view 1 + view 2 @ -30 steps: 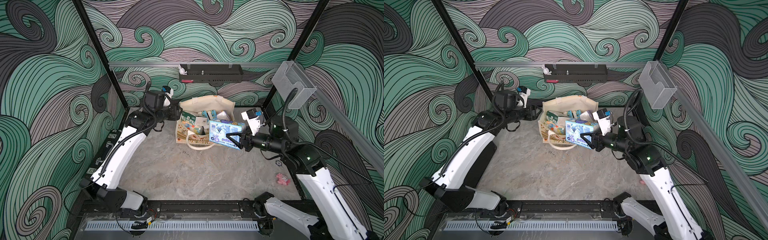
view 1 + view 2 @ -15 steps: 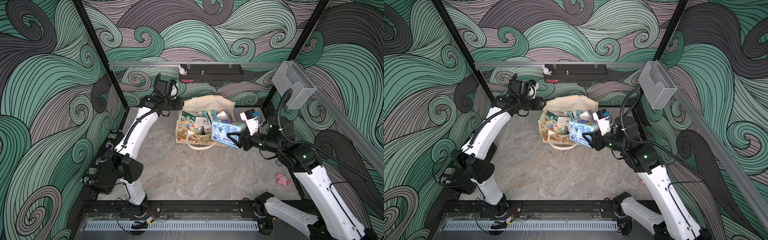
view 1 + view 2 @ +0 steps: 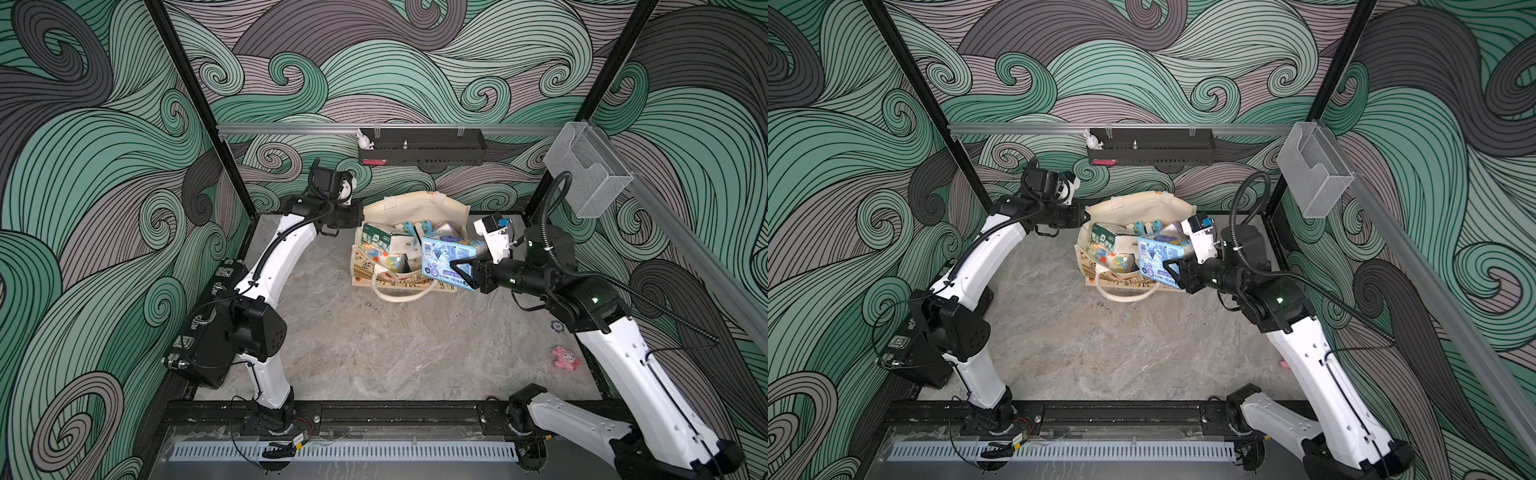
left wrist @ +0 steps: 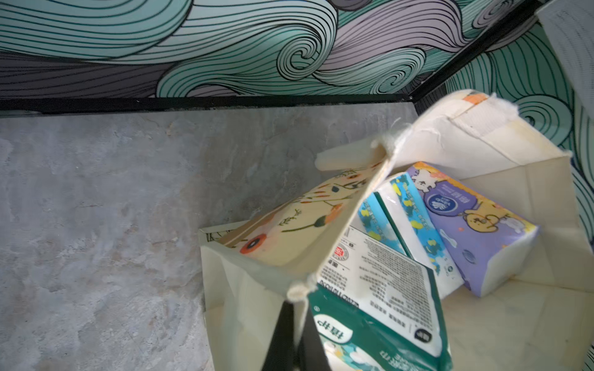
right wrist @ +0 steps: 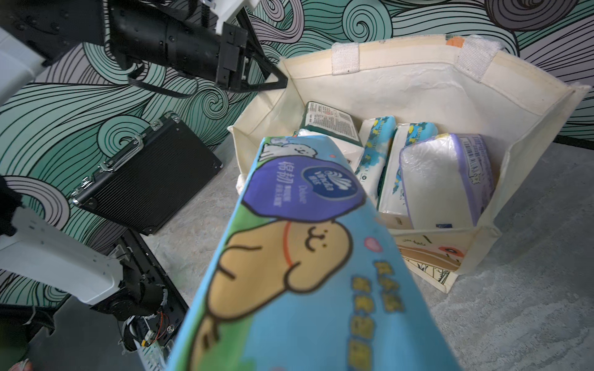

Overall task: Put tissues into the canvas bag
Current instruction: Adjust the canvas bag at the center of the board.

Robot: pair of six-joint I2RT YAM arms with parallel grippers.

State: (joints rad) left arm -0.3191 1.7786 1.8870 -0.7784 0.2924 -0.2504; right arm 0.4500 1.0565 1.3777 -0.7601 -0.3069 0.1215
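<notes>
Nearly packed, one pack aloft.
Your left pincer (image 3: 360, 219) pinched the left rim of the canvas bag (image 3: 415, 208); your right pincer (image 3: 463, 268) gripped a light blue pack (image 3: 446, 251) over its right edge. Other tissues (image 3: 386, 241) lay inside, none on the counter (image 3: 395, 340).

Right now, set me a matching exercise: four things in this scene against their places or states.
Things: 1 light blue tissue pack; 2 purple tissue pack; 3 black hard case; 4 pink plush toy.
Places: A inside the canvas bag; B on the floor near its right edge; C gripped by the right pincer; D at the floor's left edge.
Pairs: 1-C, 2-A, 3-D, 4-B.
</notes>
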